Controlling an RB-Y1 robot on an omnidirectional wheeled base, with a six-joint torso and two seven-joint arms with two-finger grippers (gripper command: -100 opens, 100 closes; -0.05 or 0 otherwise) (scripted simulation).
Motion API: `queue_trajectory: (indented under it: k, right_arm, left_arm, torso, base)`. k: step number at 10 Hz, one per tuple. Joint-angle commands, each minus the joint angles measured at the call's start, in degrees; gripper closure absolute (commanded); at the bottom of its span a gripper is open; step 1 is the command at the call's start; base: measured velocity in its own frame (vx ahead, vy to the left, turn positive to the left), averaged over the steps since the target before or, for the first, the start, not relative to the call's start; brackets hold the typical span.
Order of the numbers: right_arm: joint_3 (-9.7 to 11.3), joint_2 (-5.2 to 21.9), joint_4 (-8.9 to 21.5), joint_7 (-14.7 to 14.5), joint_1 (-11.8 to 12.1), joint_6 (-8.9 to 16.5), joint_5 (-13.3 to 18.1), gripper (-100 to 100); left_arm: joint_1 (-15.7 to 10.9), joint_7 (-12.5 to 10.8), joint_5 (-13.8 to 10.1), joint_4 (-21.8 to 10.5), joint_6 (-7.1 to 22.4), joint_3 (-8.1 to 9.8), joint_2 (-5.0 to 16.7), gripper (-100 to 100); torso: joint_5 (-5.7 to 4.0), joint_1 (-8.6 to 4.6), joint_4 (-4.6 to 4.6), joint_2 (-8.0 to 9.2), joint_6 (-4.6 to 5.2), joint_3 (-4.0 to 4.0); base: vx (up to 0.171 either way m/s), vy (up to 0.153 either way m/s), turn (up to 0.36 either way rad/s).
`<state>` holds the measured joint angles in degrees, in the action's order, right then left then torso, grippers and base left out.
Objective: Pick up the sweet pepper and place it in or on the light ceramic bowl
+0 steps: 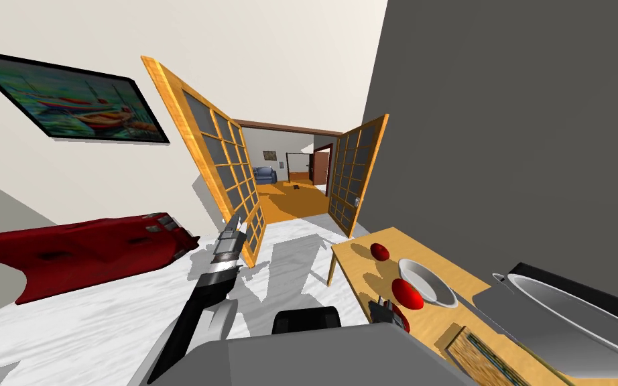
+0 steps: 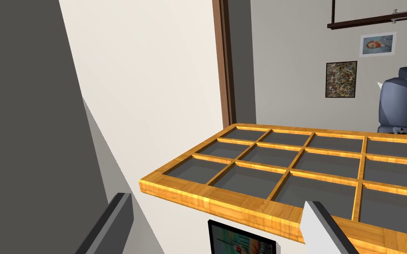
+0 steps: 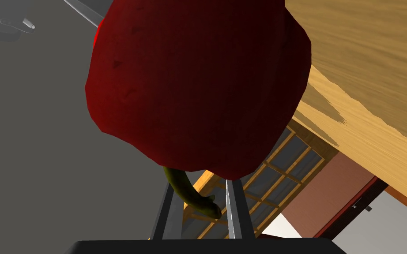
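Just beside the table [image 3: 374, 66] edge, right end effector [image 3: 198, 184] grips sweet pepper [image 3: 198, 84].

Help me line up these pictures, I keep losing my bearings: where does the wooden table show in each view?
Head view: the wooden table sits low, right of centre, with the white bowl on it.
Left wrist view: not in it.
Right wrist view: its top slants past the sweet pepper.
Shared landmark: the orange lattice doors, also in the left wrist view and the right wrist view.
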<state>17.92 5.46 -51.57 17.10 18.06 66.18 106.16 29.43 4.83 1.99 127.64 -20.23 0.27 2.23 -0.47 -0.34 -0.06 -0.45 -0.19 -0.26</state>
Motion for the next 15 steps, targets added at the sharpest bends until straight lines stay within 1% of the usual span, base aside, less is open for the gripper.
queue_trajectory:
  k: [1,3,4,5,6,7,8,12,15]
  right_arm:
    - [-1.2,1.7,-0.9,0.5,-1.4,0.4,0.5,100]
    - [-3.0,4.5,-1.5,1.6,-3.2,0.0,0.7,100]
    - [-3.6,5.3,-1.6,2.0,-3.7,-0.2,0.7,100]
    - [-4.8,7.2,-1.7,2.8,-4.6,-0.9,0.5,100]
    - [-5.4,8.1,-1.7,3.3,-5.1,-1.3,0.3,100]
    - [-5.4,8.1,-1.7,3.3,-5.1,-1.3,0.3,100]
    - [-6.6,10.2,-1.6,4.3,-5.9,-2.3,-0.1,100]
    - [-9.0,14.6,-1.0,6.4,-7.2,-4.9,-1.4,100]
    - [-10.6,17.8,-0.3,8.0,-7.8,-7.2,-2.6,100]
  left_arm:
    - [0.0,0.0,0.0,0.0,0.0,0.00,0.0,0]
    - [0.0,0.0,0.0,0.0,0.0,-0.01,0.0,0]
    - [0.0,0.0,0.0,0.0,0.0,-0.01,0.0,0]
    - [0.0,0.0,0.0,0.0,0.0,-0.01,0.0,0]
    - [0.0,0.0,0.0,0.0,0.0,-0.01,0.0,0]
    - [0.0,0.0,0.0,0.0,0.0,-0.01,0.0,0]
    - [0.0,0.0,0.0,0.0,0.0,0.00,0.0,0]
    - [0.0,0.0,0.0,0.0,0.0,0.00,0.0,0]
    - [0.0,0.0,0.0,0.0,0.0,0.00,0.0,0]
  torso:
    - [0.00,0.00,0.00,0.00,0.00,0.00]
    - [0.11,0.34,0.03,-0.25,-0.07,-0.10]
    - [0.14,0.43,0.02,-0.41,-0.09,-0.18]
    - [0.10,0.41,-0.02,-0.43,-0.08,-0.21]
    - [0.11,0.41,0.01,-0.32,-0.08,-0.15]
    - [0.12,0.38,0.02,-0.26,-0.05,-0.11]
    - [0.09,0.26,0.02,-0.10,0.02,-0.04]
    - [0.10,0.20,0.08,0.04,0.01,0.05]
    - [0.12,0.10,0.11,0.13,0.03,0.11]
  base:
    - [0.029,0.072,0.064]
    - [0.089,0.115,0.081]
    - [0.106,0.101,0.071]
    - [0.064,0.100,0.093]
    - [0.054,0.097,0.080]
    - [0.034,0.047,0.022]
    - [0.023,0.041,0.076]
    - [0.019,0.040,0.066]
    - [0.000,0.007,0.057]
